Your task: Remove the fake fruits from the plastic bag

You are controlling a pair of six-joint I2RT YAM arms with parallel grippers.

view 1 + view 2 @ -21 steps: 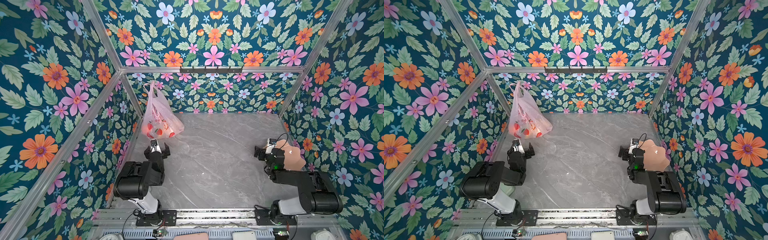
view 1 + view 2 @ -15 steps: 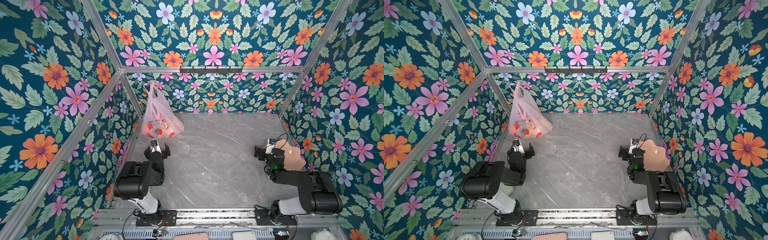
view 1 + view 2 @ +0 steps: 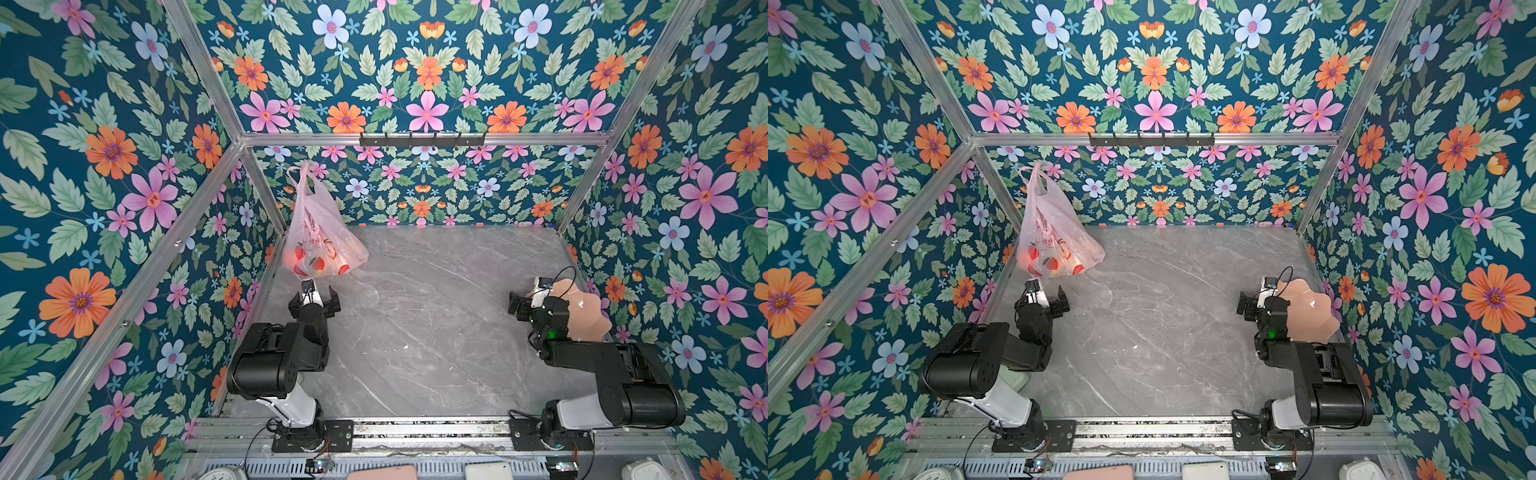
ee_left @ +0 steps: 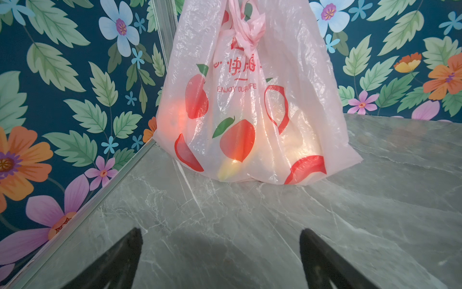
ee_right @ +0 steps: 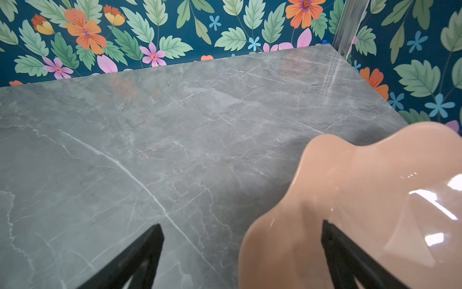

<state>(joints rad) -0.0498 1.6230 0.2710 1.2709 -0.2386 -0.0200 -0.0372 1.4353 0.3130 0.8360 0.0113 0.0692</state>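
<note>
The pink plastic bag stands in the far left corner of the table, its handles knotted. Fake fruits show only dimly through the film: a yellow tip at the bottom and an orange glow on one side. My left gripper is open and empty, low over the table a short way in front of the bag. My right gripper is open and empty at the right, one finger over the plate's edge.
A peach-pink scalloped plate lies by the right wall, beside the right gripper. Floral walls close in three sides. A black hook rail runs along the back frame. The bag leans into the left corner post.
</note>
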